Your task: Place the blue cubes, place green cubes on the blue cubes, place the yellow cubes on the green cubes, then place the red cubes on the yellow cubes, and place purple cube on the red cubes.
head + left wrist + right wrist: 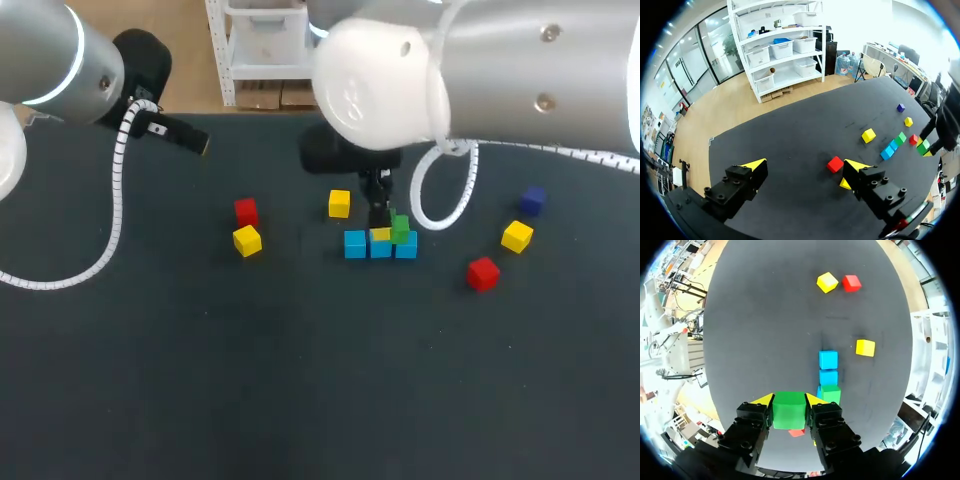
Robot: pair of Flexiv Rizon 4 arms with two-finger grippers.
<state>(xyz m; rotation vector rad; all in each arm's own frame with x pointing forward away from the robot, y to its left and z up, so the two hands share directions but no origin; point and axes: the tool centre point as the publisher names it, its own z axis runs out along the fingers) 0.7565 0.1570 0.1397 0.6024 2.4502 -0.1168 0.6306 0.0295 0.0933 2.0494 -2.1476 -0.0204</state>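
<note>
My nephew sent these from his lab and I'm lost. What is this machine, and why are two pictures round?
It is a robot with two arms at a table. One picture looks down from a camera above and behind it. The round ones come from cameras on each wrist, looking along the fingers. On the table three blue cubes stand in a row, with a green cube on the end one; yellow cubes, red cubes and a purple cube lie loose. The right gripper holds a second green cube by the row. The left gripper is open and empty.
</note>
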